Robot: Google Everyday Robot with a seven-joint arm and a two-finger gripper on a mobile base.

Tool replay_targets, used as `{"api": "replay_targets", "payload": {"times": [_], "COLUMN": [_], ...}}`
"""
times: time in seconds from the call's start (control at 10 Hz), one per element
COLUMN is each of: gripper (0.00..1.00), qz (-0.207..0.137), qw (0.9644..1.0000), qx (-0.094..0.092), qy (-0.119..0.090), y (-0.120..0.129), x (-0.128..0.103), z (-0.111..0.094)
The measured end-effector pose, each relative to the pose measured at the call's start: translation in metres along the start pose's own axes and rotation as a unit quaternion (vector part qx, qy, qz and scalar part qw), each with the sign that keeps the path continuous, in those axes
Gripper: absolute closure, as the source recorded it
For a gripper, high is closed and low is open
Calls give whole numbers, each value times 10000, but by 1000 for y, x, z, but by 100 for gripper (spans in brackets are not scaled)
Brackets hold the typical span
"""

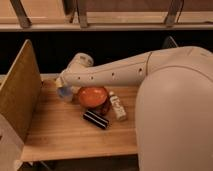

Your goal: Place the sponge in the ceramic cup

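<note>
My arm reaches in from the right across the back of the wooden table (65,135). Its gripper (63,86) is at the back left, just left of the orange bowl (92,96). A small blue-grey sponge (65,93) hangs at the gripper's tip, and the gripper is shut on it. The sponge is close beside the bowl's left rim. The ceramic cup is partly hidden under the gripper; the arm covers the table's back edge.
A black rectangular bar (96,119) lies in front of the bowl. A white bottle (118,106) lies on its side to the bowl's right. A tall wooden panel (20,95) walls the table's left side. My pale body fills the right.
</note>
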State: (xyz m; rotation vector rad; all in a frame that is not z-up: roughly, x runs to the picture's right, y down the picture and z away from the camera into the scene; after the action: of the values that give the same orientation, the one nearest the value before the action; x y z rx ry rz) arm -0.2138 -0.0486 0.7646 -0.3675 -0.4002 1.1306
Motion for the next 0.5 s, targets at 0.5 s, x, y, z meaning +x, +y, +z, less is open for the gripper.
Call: {"api": "replay_targets", "payload": {"times": [0.5], "gripper": [100], "qz": [-511], "qw": [9961], "qx": [-373], "qy": [-607], "y": [-12], "x": [-28], "z": [43]}}
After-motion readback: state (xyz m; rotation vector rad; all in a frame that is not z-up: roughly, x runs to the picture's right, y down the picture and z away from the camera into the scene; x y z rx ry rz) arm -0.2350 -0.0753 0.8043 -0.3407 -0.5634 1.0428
